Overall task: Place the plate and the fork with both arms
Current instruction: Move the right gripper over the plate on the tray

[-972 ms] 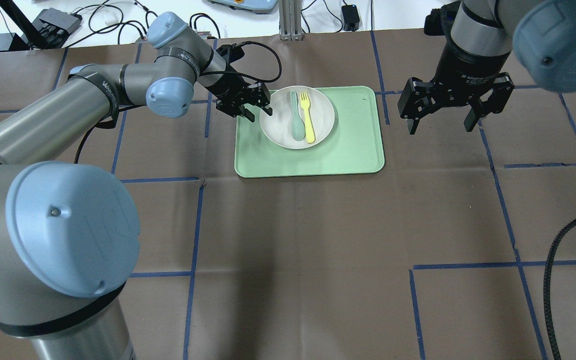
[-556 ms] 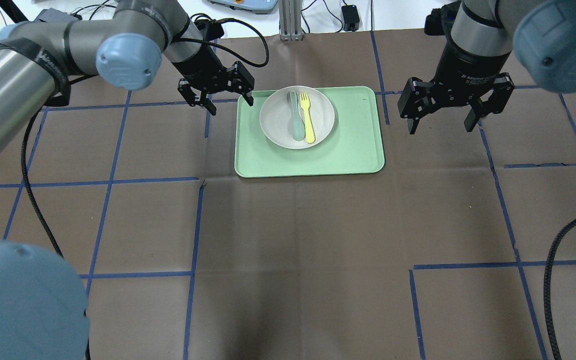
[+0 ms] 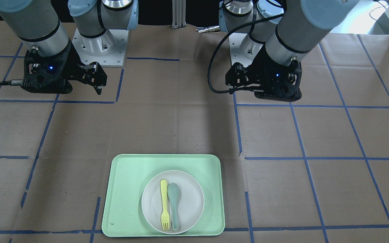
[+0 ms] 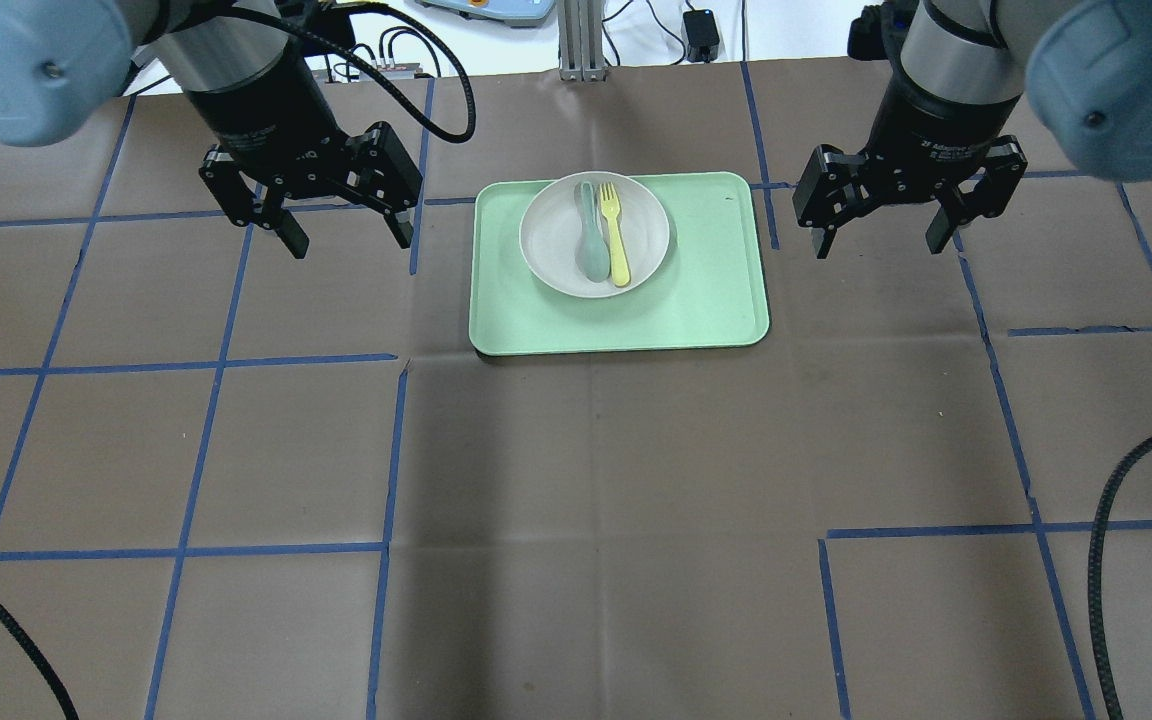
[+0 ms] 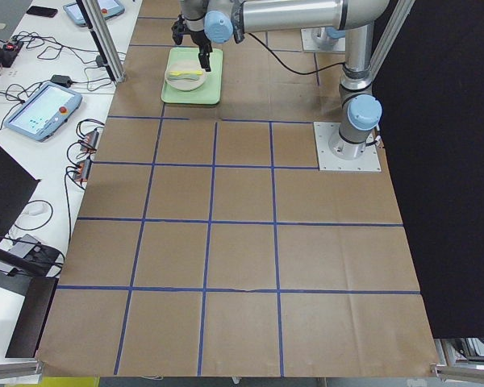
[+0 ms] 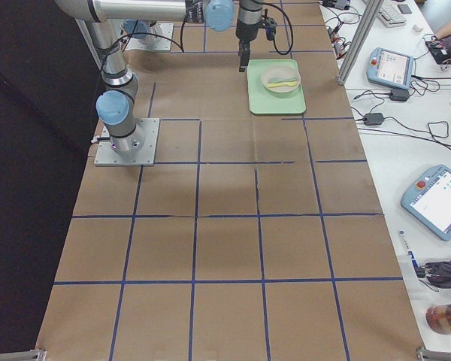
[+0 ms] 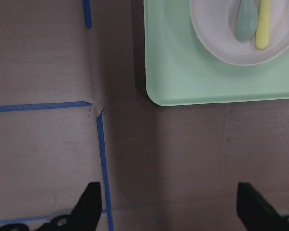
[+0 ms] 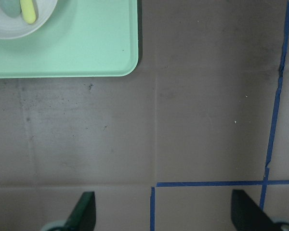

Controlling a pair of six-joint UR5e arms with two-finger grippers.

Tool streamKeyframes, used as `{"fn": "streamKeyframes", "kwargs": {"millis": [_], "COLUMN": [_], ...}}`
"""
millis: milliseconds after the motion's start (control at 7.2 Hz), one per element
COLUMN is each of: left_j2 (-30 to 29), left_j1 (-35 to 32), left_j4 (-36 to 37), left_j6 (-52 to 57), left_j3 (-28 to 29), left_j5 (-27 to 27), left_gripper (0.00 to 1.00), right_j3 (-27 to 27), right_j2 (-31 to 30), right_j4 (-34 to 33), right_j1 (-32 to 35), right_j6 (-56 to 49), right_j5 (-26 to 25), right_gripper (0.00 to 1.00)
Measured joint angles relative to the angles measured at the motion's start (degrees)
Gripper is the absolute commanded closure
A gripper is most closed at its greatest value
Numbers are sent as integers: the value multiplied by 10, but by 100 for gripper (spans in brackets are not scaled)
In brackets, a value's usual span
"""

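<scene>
Plate (image 4: 548,240) on the light-green tray (image 4: 706,300), close to the operators' edge of the counter (image 4: 576,500) and about midway between its ends. Carried the pale-yellow fork (image 4: 617,240) and a grey-green spoon (image 4: 592,240) side by side, touching or nearly so, fork tines toward the operators' edge. Looked like a gathered layout, with everything stacked in one spot and the left gripper just drawn back from the plate, so judged the placing already begun.

Fork on the spoon's right-arm side, which probably suited the right gripper (image 4: 878,247) and kept the plate for the left gripper (image 4: 349,240).

Left gripper off the tray's left end, right gripper off its right end, each above bare counter, near the tray but clear of it. Jaws spread wide, empty, pointed down. Seemed kept either side, the left still moving and the right almost still, so that each could reach in without crossing the other.

Read "2F Adaptive" in white print on the right gripper's collar; rest too small. Could not read the print on the left collar.
</scene>
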Motion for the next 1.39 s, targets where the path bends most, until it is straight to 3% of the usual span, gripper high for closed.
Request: {"fn": "streamKeyframes", "kwargs": {"millis": [556, 1250, 1389], "left_j2": [42, 38, 40], "left_j1": [8, 7, 5], "left_j4": [-4, -2, -2], "left_j6": [-1, -2, -1], "left_j3": [-55, -70, -70], "left_j5": [15, 17, 19], "left_gripper": [0, 0, 0], "right_j3": [-31, -278, -309], "right_j2": [31, 267, 307], "right_j4": [-21, -19, -20], "right_j1": [10, 126, 145], "right_j6": [8, 113, 121], "right_j5": [1, 0, 1], "right_gripper": [0, 0, 4]}}
